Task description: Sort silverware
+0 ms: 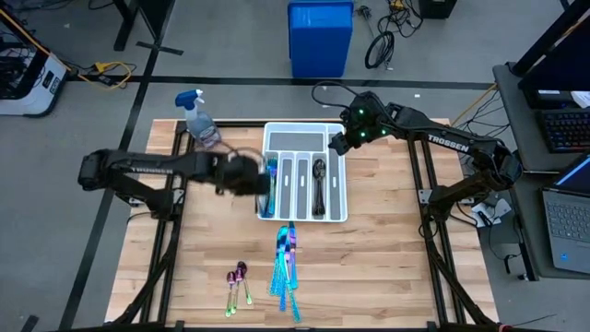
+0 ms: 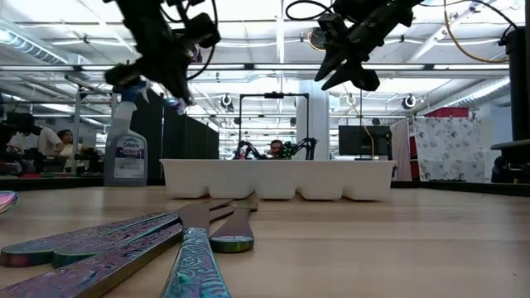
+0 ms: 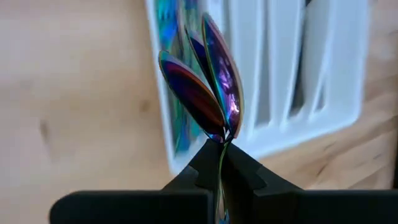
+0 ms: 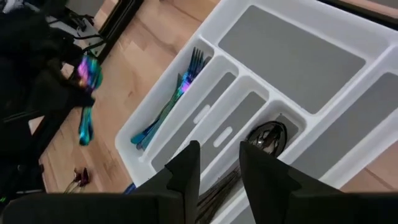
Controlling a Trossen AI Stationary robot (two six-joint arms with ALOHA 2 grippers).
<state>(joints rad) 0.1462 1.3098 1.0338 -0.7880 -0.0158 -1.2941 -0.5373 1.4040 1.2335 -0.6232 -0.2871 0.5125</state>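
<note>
On the bench (image 1: 387,240), the white tray (image 1: 338,175) holds blue-teal forks (image 4: 168,106) in its outer slot, tines toward its wide end. The left tool (image 3: 221,149), above that edge, is clamped on three rainbow spoons (image 3: 211,93), bowls pointing away from it. The right tool (image 4: 219,162) hangs parted over dark spoons (image 4: 267,135).

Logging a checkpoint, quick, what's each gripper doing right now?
Left gripper: shut on three rainbow spoons.
Right gripper: open, empty, above the tray.
</note>
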